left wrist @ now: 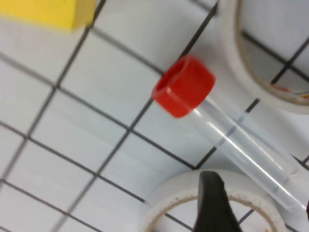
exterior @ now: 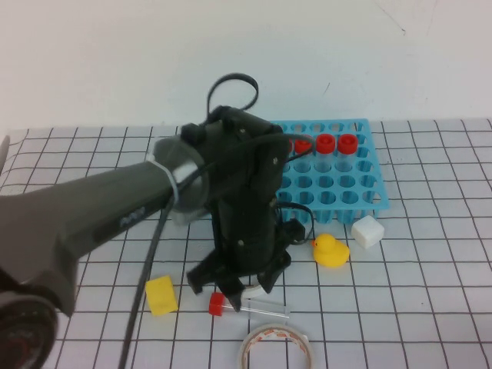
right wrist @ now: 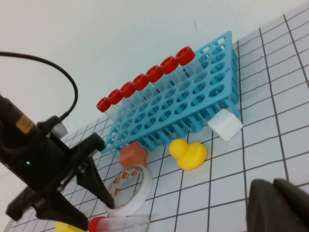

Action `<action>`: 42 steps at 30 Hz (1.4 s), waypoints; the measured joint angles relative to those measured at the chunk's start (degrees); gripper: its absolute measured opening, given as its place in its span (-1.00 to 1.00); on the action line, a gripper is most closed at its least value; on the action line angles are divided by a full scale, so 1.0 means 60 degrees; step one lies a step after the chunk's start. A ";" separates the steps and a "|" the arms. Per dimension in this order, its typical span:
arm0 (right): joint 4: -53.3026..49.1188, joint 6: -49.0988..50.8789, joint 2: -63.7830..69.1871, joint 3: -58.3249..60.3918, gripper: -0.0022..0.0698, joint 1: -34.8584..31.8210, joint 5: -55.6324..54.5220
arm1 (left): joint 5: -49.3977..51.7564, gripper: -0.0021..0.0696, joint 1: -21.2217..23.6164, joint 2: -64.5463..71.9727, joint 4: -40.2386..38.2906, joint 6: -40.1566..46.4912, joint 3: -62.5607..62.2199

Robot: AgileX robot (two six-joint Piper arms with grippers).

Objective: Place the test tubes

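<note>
While right pincer (right wrist: 277, 208) apart, left (exterior: 237, 289) over tube (exterior: 257, 307)

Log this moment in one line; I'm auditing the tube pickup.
left claw open over lying red-capped test tube | tube not gripped | right claw shut, back from blue rack

Left pincer (right wrist: 96, 216), jaws spread, hangs over a red-capped test tube (right wrist: 120, 224) beside a tape roll (right wrist: 145, 186).
</note>
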 joint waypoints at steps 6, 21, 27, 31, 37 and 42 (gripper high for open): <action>0.0000 -0.0018 0.0000 0.0000 -0.94 0.0000 0.0000 | -0.0020 0.07 -0.0525 0.0444 0.0051 -0.1923 0.0000; 0.0000 -0.0096 0.0000 0.0000 -0.94 0.0000 0.0000 | -0.0551 0.07 -0.0940 0.0530 0.1158 -0.3304 0.0000; 0.0000 -0.0096 0.0000 0.0000 -0.94 0.0000 0.0000 | -0.0583 0.07 -0.0940 0.0667 0.1181 -0.3341 0.0000; 0.0000 -0.0096 0.0000 0.0000 -0.94 0.0000 0.0000 | -0.0625 0.07 -0.0940 0.0728 0.1181 -0.3341 0.0000; 0.0000 -0.0096 0.0000 0.0000 -0.94 0.0000 0.0000 | -0.0753 0.07 -0.0825 0.0728 0.1181 -0.3074 0.0000; 0.0000 -0.0096 0.0000 0.0000 -0.94 0.0000 0.0000 | -0.0775 0.07 -0.0726 0.0735 0.1181 -0.2779 0.0000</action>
